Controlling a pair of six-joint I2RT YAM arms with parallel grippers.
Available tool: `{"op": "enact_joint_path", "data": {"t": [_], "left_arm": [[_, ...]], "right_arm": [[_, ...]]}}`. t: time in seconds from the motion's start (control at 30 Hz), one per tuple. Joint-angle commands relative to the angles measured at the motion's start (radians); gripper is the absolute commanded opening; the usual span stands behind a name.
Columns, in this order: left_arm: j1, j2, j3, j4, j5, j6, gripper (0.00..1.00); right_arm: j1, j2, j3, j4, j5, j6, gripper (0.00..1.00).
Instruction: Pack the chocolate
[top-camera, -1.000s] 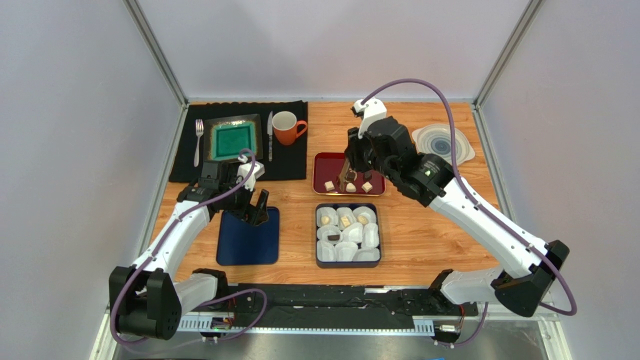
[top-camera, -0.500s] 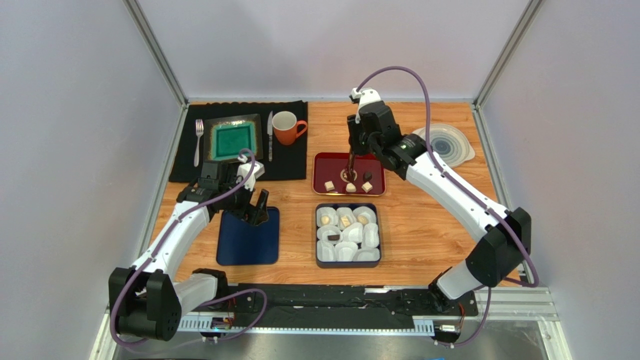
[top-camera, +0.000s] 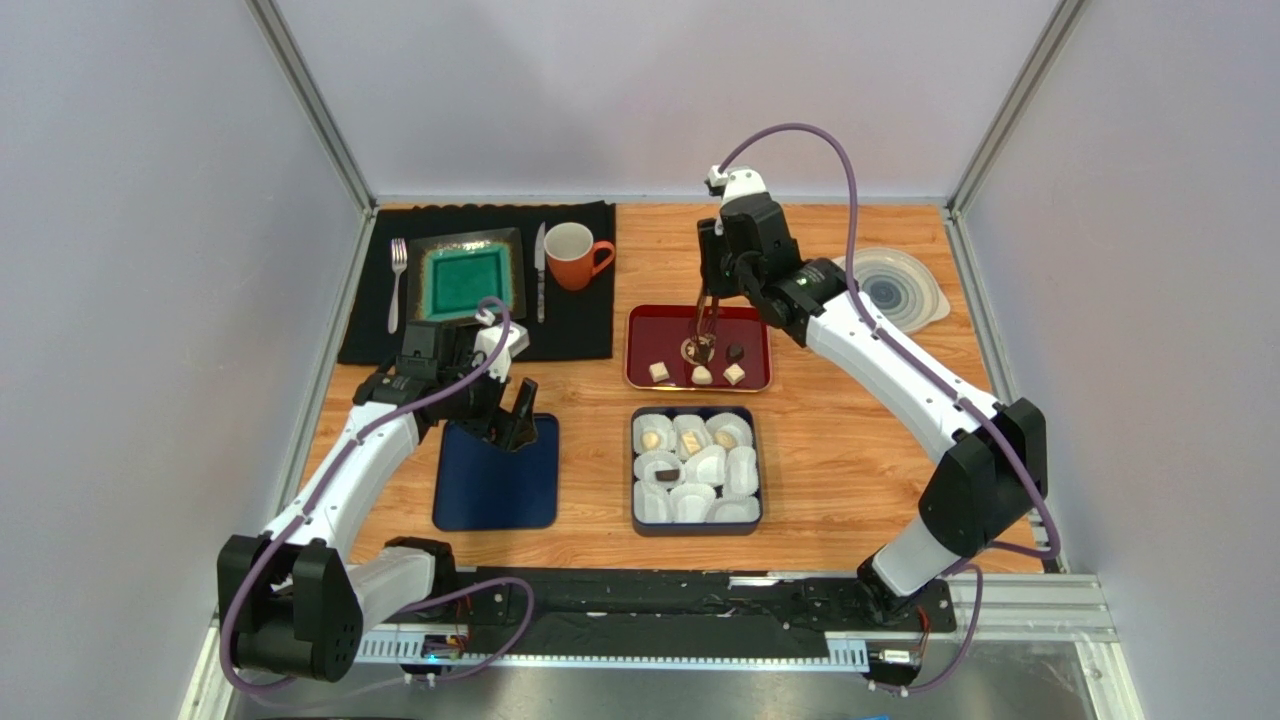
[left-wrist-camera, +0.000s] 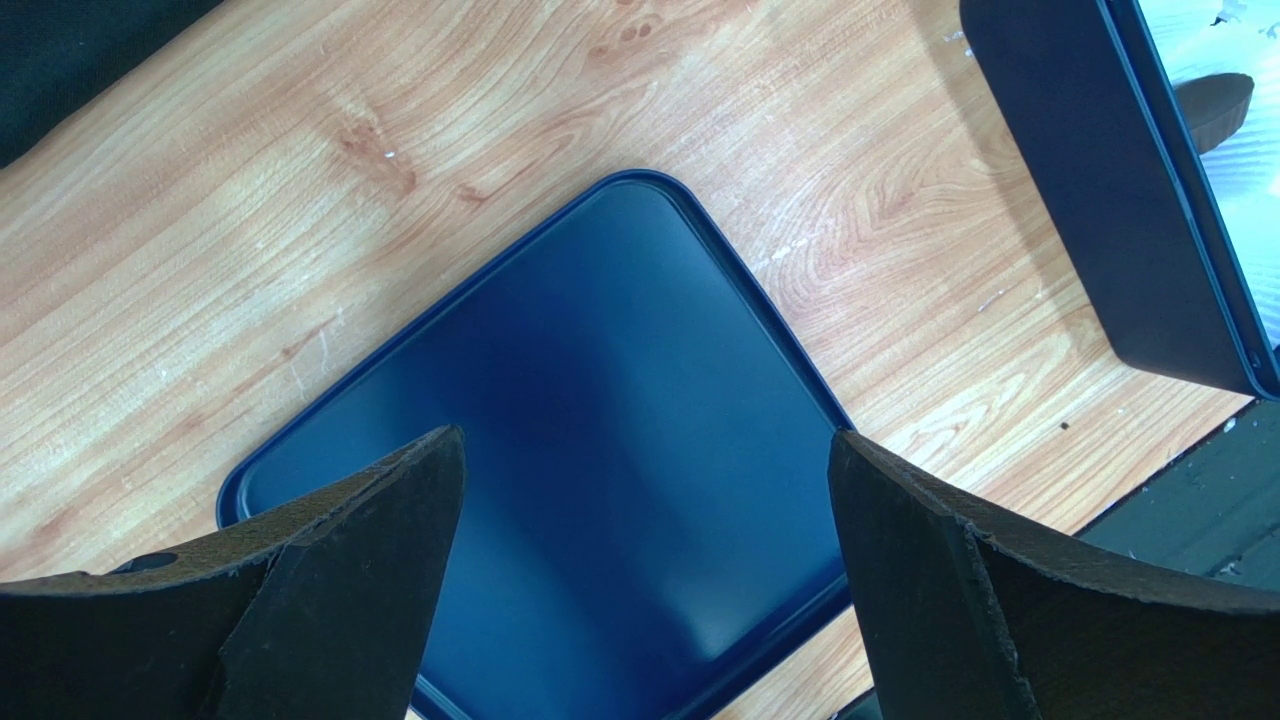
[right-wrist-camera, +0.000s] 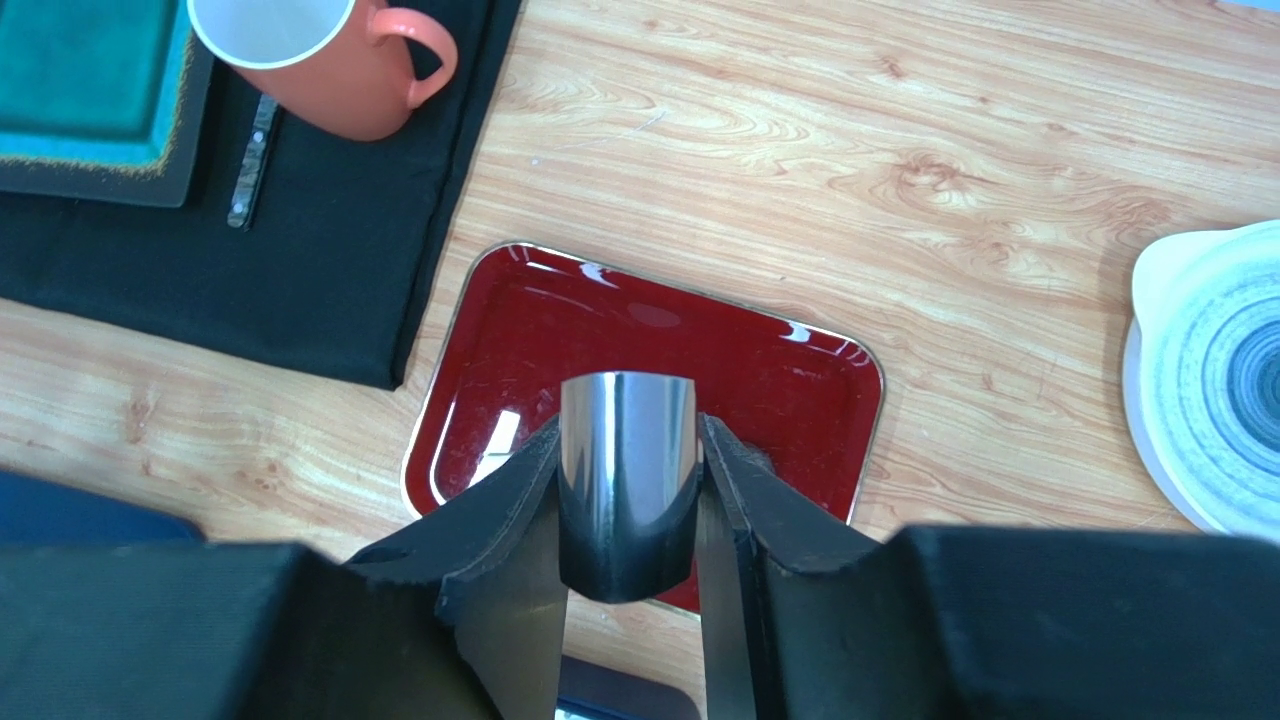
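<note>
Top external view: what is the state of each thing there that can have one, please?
Left gripper: open, empty, above the blue tray.
Right gripper: partly open, holding a metal tool, above the red tray.
Blue box: uncovered; most paper cups seem empty.
Chocolates: several loose on the red tray, a few in cups.
Orange mug: upright, looks empty.

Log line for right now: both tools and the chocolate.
left tool open over blue lid | right tool partly open, holding metal utensil above red tray | chocolate pieces on tray
</note>
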Motion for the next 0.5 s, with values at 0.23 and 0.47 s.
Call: {"op": "enact_joint_path", "data": {"t": [0.23,0.47], "left_arm": [[0.006,-0.015,0.026,0.015,0.041,0.006,0.99],[0.004,-0.007,0.034,0.004,0.036,0.011,0.99]], "right_arm": [[-0.024,-0.001,0.016,0.080,-0.008,0.001,0.37],[-0.037,0.008,0.011,0.083,-0.022,0.011,0.39]]}}
